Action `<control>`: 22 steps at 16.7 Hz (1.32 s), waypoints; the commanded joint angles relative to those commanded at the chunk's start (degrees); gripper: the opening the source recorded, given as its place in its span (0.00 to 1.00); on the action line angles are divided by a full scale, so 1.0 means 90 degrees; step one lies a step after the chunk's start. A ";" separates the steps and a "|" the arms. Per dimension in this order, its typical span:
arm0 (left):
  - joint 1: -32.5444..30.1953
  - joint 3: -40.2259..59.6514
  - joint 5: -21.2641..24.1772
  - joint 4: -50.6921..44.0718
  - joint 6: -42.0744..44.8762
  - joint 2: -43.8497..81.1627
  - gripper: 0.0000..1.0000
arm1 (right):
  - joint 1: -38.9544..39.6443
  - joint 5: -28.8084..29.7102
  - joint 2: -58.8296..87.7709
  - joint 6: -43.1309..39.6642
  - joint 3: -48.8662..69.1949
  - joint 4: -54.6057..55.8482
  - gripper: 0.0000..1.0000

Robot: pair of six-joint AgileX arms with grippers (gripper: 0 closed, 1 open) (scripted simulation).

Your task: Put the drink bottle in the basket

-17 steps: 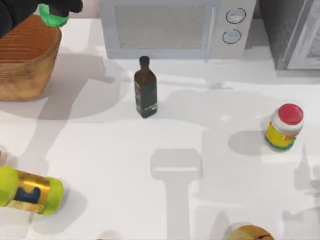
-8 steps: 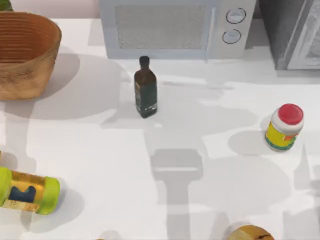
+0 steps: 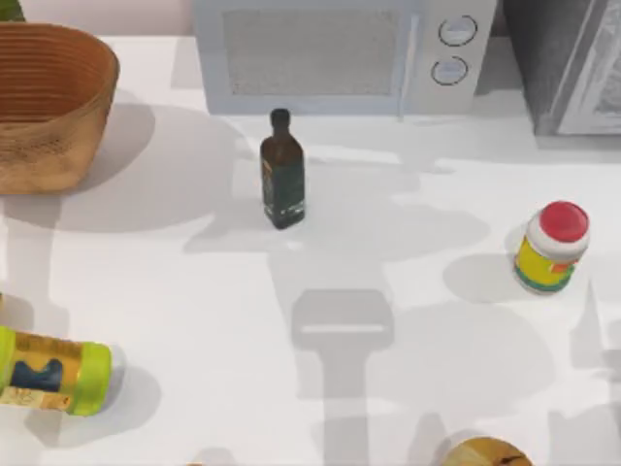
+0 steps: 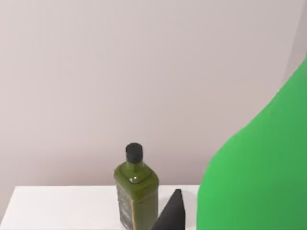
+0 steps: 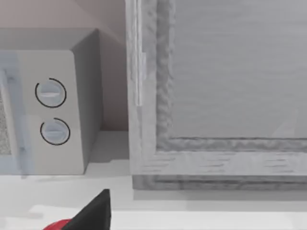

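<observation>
1. Since half a second ago, the yellow-green bottle [image 3: 53, 373] at lower left has rolled slightly leftward on the desk [image 3: 408, 320].
2. Drink bottle [image 3: 10, 10] is out of the top view.
3. Left wrist view has the drink bottle beside one dark fingertip [image 4: 171, 213]; I cannot tell the left gripper's grip.

The basket [image 3: 44, 102] is sitting at the table's [image 3: 194, 291] far left, with the microwave [image 3: 340, 53] standing behind centre. The glass bottle [image 3: 281, 170] is standing upright before the microwave. The jar [image 3: 550, 248] is standing at right. The stout bottle [image 3: 53, 372] is lying at my near left.
</observation>
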 joint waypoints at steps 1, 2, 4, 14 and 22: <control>-0.0004 0.0010 -0.0005 0.0066 -0.0001 0.0074 0.00 | 0.0000 0.0000 0.0000 0.0000 0.0000 0.0000 1.00; -0.0008 0.0017 -0.0013 0.0155 -0.0005 0.0177 0.00 | 0.0000 0.0000 0.0000 0.0000 0.0000 0.0000 1.00; -0.0019 0.0021 -0.0031 0.0334 -0.0012 0.0358 0.00 | 0.0000 0.0000 0.0000 0.0000 0.0000 0.0000 1.00; -0.0089 0.0032 -0.0087 0.1137 -0.0047 0.1145 0.00 | 0.0000 0.0000 0.0000 0.0000 0.0000 0.0000 1.00; -0.0089 0.0032 -0.0087 0.1137 -0.0047 0.1145 0.38 | 0.0000 0.0000 0.0000 0.0000 0.0000 0.0000 1.00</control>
